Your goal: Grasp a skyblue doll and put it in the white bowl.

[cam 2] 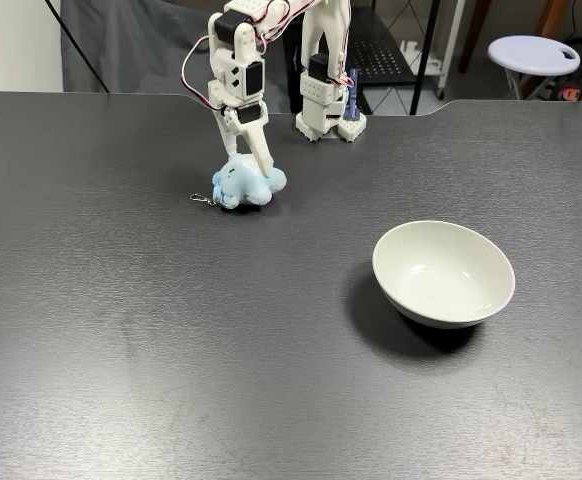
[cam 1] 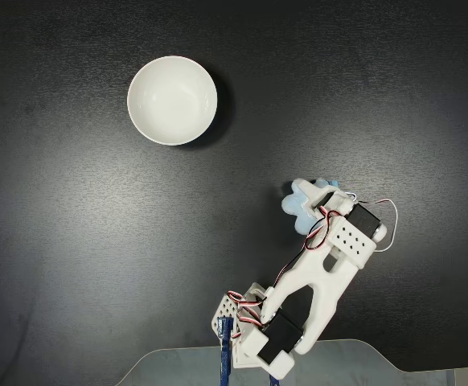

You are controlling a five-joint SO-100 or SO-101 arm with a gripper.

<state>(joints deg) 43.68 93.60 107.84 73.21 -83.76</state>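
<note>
The skyblue doll lies on the dark table, a fluffy pale-blue plush with its small metal clasp stretched out to the left in a fixed view. My gripper comes down on it from above. The fingers are pressed into the plush, wide open. In the top-down fixed view the gripper covers the right part of the doll, and its blue lobes stick out to the left. The white bowl stands empty, far from the doll, and the same bowl sits right of centre.
The arm's base is clamped at the table's far edge. Behind the table are a white stool and dark furniture. Red and white wires loop off the wrist. Bare dark table lies between doll and bowl.
</note>
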